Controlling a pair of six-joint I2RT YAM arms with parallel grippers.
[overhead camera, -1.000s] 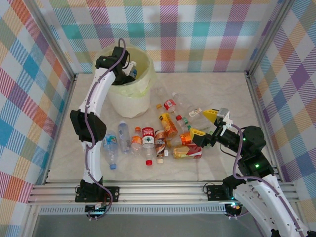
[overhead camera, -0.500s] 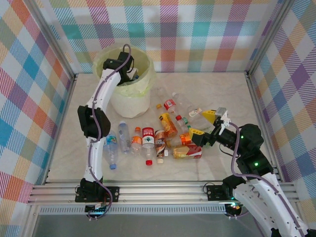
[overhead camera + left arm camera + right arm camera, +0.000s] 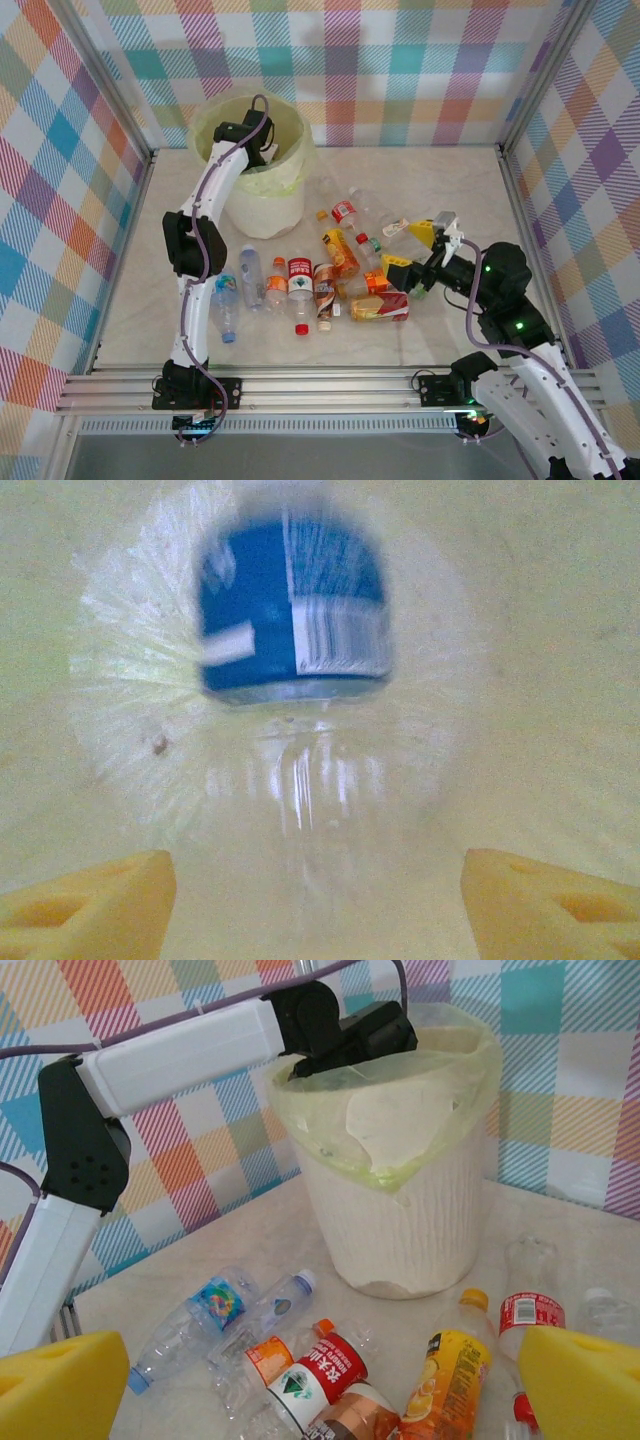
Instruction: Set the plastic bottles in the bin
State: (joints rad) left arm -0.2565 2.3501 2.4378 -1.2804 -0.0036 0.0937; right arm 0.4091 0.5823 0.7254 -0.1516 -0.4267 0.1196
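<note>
Top view: bin (image 3: 264,208) stood at 11 o'clock on the table (image 3: 450,185), with the left gripper (image 3: 263,148) inside its mouth. Plastic bottles (image 3: 300,280) lay strewn at 5 o'clock from the bin. Right gripper (image 3: 412,248) sat at 3 o'clock of the pile, fingers spread, empty.

Left wrist: fingers (image 3: 85,900) were spread; a blurred blue-labelled bottle (image 3: 290,630) lay at 12 o'clock, untouched, against yellow lining.

Right wrist: fingers were wide apart, bin at 12 o'clock.

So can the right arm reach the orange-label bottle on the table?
Probably yes. The right gripper is open and hovers high above the table, not close beside the orange-label bottle; only other bottles lie near it, nothing covering it.
</note>
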